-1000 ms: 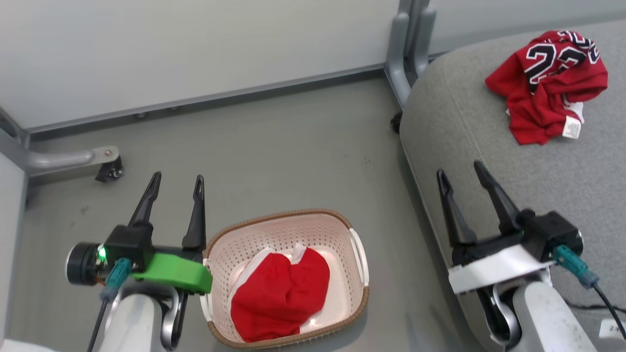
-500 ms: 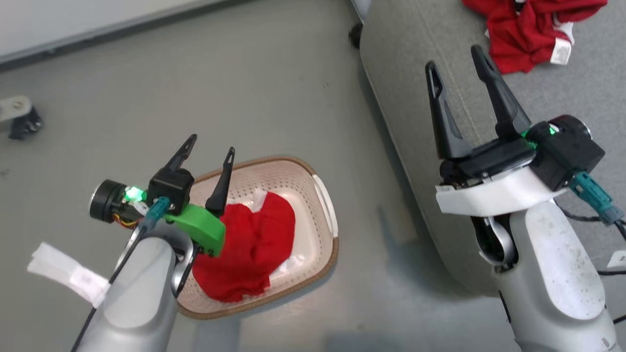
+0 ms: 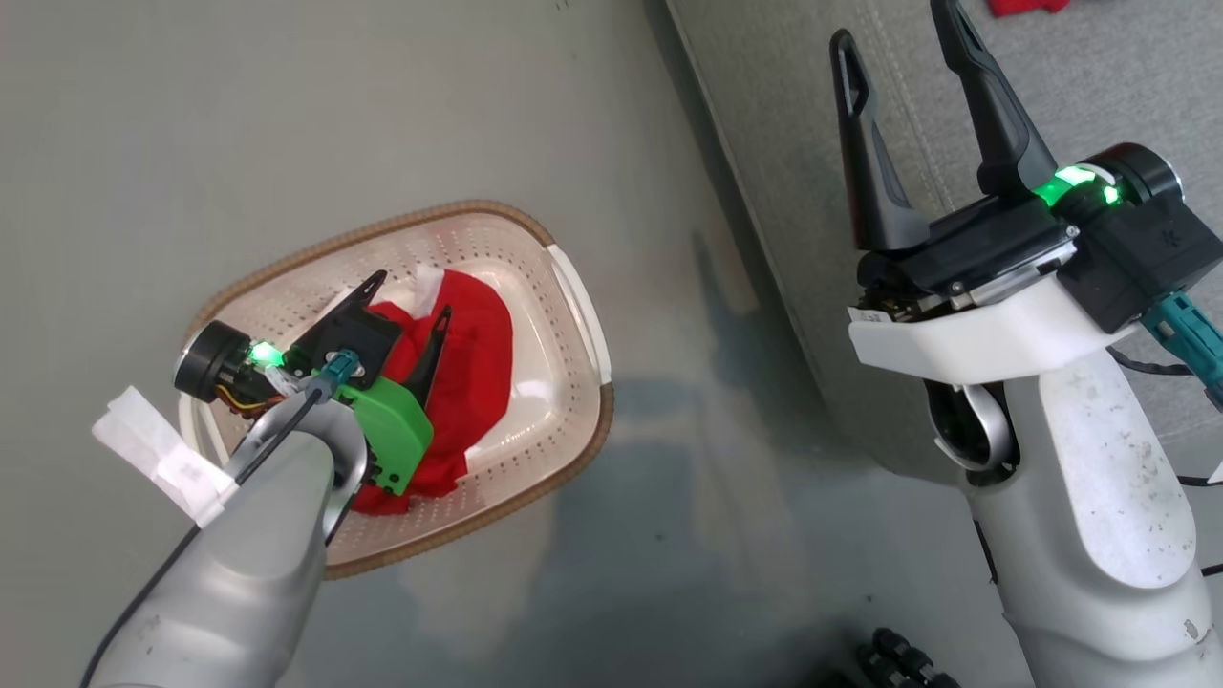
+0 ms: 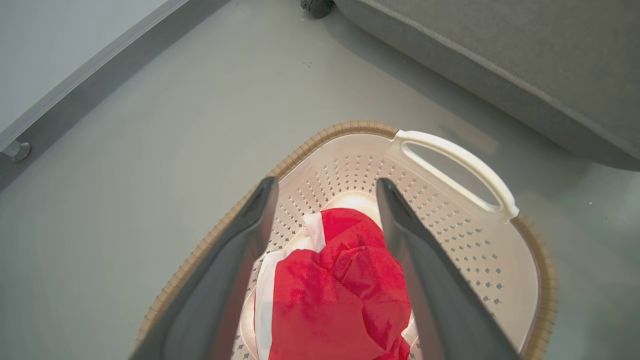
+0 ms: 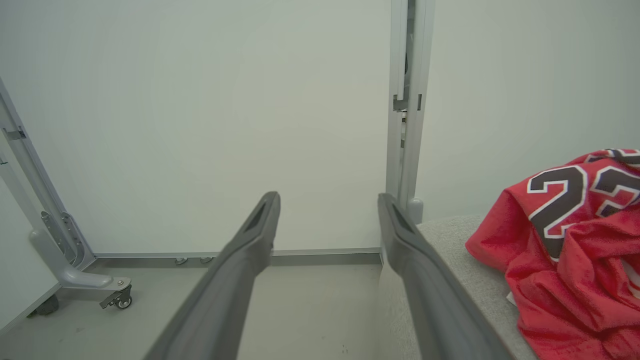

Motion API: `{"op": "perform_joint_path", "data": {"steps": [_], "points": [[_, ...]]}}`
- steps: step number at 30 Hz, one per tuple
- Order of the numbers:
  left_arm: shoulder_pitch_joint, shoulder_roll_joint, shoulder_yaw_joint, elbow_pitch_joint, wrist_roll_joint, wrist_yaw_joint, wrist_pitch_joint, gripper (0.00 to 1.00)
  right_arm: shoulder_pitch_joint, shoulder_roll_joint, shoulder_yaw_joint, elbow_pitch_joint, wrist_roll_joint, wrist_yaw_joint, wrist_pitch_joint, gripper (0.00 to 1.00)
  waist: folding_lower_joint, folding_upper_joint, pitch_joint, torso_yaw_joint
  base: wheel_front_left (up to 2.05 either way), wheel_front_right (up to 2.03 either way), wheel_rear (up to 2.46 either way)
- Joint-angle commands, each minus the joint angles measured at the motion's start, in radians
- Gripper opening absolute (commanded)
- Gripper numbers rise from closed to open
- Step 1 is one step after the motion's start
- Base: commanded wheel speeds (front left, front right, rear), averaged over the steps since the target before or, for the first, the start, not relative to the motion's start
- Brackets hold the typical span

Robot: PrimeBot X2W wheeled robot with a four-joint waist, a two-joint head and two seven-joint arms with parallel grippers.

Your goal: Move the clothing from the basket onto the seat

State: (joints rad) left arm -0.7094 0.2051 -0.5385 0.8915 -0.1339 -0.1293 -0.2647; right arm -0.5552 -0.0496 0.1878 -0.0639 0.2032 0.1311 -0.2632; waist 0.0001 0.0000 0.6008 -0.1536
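**Left hand.** The left hand [image 3: 411,294] hangs over the basket [image 3: 584,447] with its fingers spread wide and nothing between them. It points down into the basket's interior.

**Relation governing the next move.** In the left wrist view the red garment [image 4: 340,285] lies directly ahead of and below this hand, framed between the two fingers. The heap's longer run appears to follow the line of the fingers rather than cross it. A straight descent and closure should therefore gather the crest of the fabric. Whether the fingertips already touch the cloth cannot be determined. The left hand is clearly the nearer one.

**Right hand.** The right hand [image 3: 890,24] is also spread wide and empty. It is held high over the edge of the seat [image 3: 1099,96], well apart from the basket.

**Condition of the task items.**
- The garment in the basket is thin red fabric with white trim, crumpled into a loose mound. It covers much of the base and leaves the perforated walls visible.
- The basket stands on the floor [image 3: 239,115] beside the seat, not touching it.
- A numbered jersey [image 5: 575,225], red with black-and-white figures, lies bunched on the seat.

**Assessment.** One garment is delivered and one remains to be lifted. Loose fabric may trail on the rim.
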Motion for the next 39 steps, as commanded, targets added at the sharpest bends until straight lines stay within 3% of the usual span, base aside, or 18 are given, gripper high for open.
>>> {"op": "perform_joint_path", "data": {"steps": [1,17,39], "points": [[-0.035,0.018,-0.013,0.022,-0.011,-0.002,0.0,1.0,-0.017,-0.002,0.004,-0.007,0.007,-0.001,-0.002,1.0,-0.0001,0.0,0.076,-0.035,0.0,0.0,0.0],[-0.188,0.018,-0.215,0.332,-0.083,-0.001,0.038,1.0,-0.073,-0.002,0.033,-0.045,0.016,-0.001,-0.002,1.0,-0.0001,0.0,0.245,-0.062,0.0,0.0,0.0],[-0.308,0.022,-0.367,0.391,-0.163,-0.001,0.219,1.0,-0.087,-0.002,0.023,-0.105,-0.001,-0.001,-0.002,1.0,-0.0001,0.0,0.398,-0.048,0.0,0.0,0.0]]}}
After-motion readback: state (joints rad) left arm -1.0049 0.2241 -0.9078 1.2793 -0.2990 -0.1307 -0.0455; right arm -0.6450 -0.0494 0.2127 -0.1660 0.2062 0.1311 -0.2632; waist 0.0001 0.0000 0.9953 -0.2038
